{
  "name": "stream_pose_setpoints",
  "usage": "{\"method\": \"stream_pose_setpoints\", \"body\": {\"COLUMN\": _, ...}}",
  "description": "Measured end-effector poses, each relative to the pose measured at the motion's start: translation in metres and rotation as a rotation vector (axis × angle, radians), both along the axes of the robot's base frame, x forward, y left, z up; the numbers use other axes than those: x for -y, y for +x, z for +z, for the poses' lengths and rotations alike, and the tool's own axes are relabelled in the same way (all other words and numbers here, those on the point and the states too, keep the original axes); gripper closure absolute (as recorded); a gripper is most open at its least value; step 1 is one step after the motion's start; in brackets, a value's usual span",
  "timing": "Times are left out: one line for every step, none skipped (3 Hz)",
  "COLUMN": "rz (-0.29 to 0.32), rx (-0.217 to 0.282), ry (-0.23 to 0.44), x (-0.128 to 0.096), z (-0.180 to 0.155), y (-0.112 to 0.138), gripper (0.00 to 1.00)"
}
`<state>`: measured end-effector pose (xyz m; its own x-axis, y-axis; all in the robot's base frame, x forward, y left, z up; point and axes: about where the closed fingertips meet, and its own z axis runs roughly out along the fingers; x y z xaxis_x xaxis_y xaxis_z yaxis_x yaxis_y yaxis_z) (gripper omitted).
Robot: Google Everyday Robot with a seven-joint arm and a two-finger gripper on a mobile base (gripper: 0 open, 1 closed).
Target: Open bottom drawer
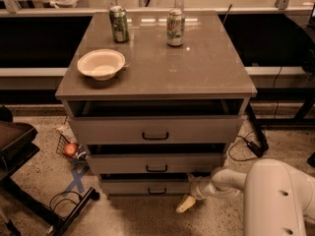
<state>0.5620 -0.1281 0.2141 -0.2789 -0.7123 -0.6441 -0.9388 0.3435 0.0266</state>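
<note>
The bottom drawer [142, 187] is the lowest of three light grey cabinet drawer fronts, with a small black bar handle [157, 191]. It sits slightly behind the middle drawer front [156, 163], with a dark gap above it. My gripper [185, 204] hangs low over the floor, just right of and below the bottom drawer's right end, apart from the handle. My white arm [231, 180] reaches in from the lower right.
The top drawer front [155, 130] stands out furthest. On the cabinet top [197, 63] are a white bowl [101, 63] and two cans [118, 24] [174, 27]. A dark stand [29, 181] and cables lie at left, more cables [246, 146] at right.
</note>
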Motion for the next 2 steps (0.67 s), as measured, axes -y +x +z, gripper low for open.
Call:
{"method": "stream_pose_setpoints", "body": {"rz": 0.001, "rx": 0.001, "ry": 0.003, "x": 0.0, "z": -0.001, "y": 0.003, "gripper": 0.0}}
{"method": "stream_pose_setpoints", "body": {"rz": 0.032, "rx": -0.011, "ry": -0.004, "x": -0.011, "z": -0.006, "y": 0.005, "gripper": 0.05}}
